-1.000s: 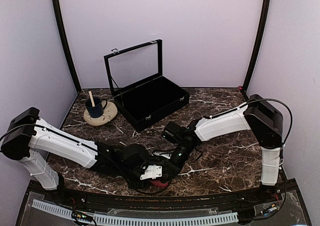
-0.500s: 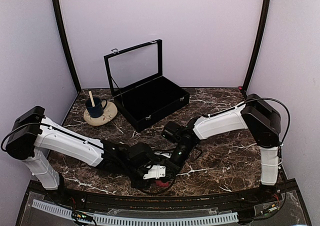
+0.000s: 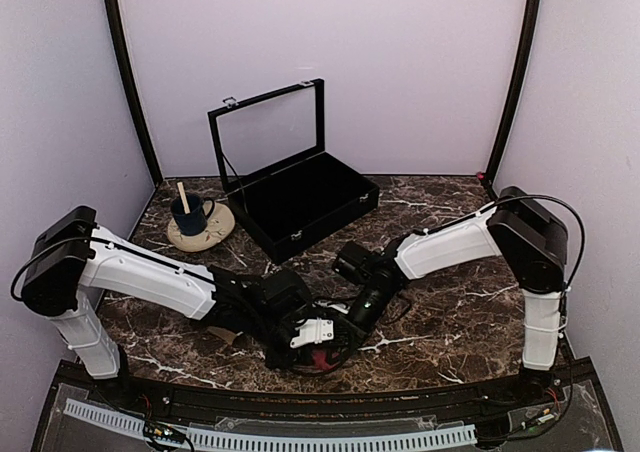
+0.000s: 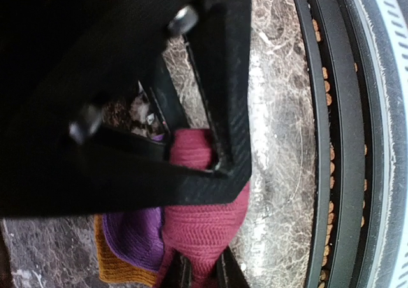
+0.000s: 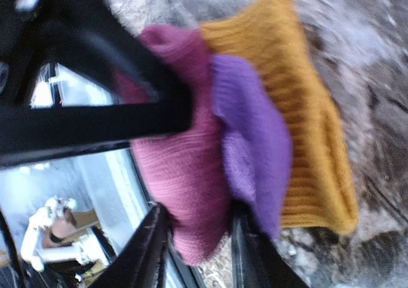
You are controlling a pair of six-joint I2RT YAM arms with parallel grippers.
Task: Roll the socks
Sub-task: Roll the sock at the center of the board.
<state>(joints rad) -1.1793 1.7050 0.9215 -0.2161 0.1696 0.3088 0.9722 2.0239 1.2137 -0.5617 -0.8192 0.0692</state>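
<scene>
**Socks bunched at the near table edge, both grippers on them**

Socks (image 5: 185,167): one crumpled knit bundle on the marble table (image 3: 440,312), just inside the black front rail (image 4: 331,173). Magenta makes up most of it, with a purple patch and a mustard ribbed band (image 5: 299,109) lying flat beside it. Can't tell whether this is one sock or two. Not yet a tidy roll.

Left gripper (image 3: 318,347): jaws drawn in on a hump of the magenta knit, which bulges out past the fingers.

Right gripper (image 5: 199,237): fingers stand apart on either side of the magenta fold, and cloth fills the gap. Can't tell whether they press on it.

Handling, as a judgement: light, limp and stretchy. The cloth will sag and unroll if let go, though the knit should not slip much against the pads. Nothing fragile. Best hold looks like the thick magenta fold, taken through all layers. The thin mustard band would more likely peel away alone.
</scene>
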